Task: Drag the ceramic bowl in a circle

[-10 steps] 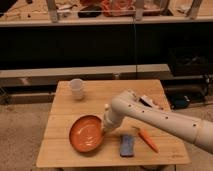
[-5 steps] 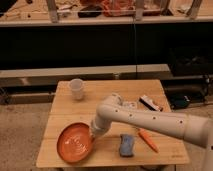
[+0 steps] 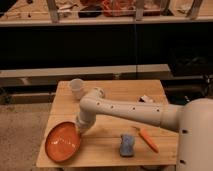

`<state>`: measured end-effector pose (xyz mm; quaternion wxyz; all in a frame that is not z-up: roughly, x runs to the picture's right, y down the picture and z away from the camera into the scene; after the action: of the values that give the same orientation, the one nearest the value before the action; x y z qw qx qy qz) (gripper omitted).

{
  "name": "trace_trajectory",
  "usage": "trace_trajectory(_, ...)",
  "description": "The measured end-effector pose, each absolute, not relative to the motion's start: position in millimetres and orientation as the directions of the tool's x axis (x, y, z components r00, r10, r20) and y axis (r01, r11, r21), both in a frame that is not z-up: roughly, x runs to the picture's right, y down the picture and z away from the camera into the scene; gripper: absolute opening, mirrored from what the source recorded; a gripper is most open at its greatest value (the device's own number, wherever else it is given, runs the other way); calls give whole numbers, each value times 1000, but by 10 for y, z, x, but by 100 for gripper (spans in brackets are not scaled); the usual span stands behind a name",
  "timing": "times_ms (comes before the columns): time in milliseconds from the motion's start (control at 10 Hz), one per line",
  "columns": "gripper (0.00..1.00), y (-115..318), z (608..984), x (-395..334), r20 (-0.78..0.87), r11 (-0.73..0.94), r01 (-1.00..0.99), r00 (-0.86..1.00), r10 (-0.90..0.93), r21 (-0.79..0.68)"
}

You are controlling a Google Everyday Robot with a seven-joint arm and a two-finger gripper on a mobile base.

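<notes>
The ceramic bowl [image 3: 62, 142] is a wide, shallow, glossy orange bowl at the front left corner of the wooden table [image 3: 115, 95]. Its left rim reaches the table's edge. My gripper [image 3: 80, 131] hangs at the end of the white arm and sits at the bowl's right rim, touching it. The arm stretches in from the right across the table's middle. A small translucent white cup [image 3: 76, 88] stands at the back left, apart from the bowl.
A blue sponge [image 3: 127, 145] lies at the front middle-right. An orange carrot-like object [image 3: 148, 139] lies to its right. A small dark-and-white item [image 3: 145, 99] sits at the right, behind the arm. Dark shelving runs behind the table.
The bowl has slid left and toward the front left corner, the gripper moving with it. The arm has reached farther left across the table.
</notes>
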<state>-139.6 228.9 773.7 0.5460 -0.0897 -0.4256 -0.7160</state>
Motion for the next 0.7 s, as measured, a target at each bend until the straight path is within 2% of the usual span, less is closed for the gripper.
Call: trace_trajectory(700, 2, 1438, 8371, -1539, 588, -30, 844, -398, -705, 535)
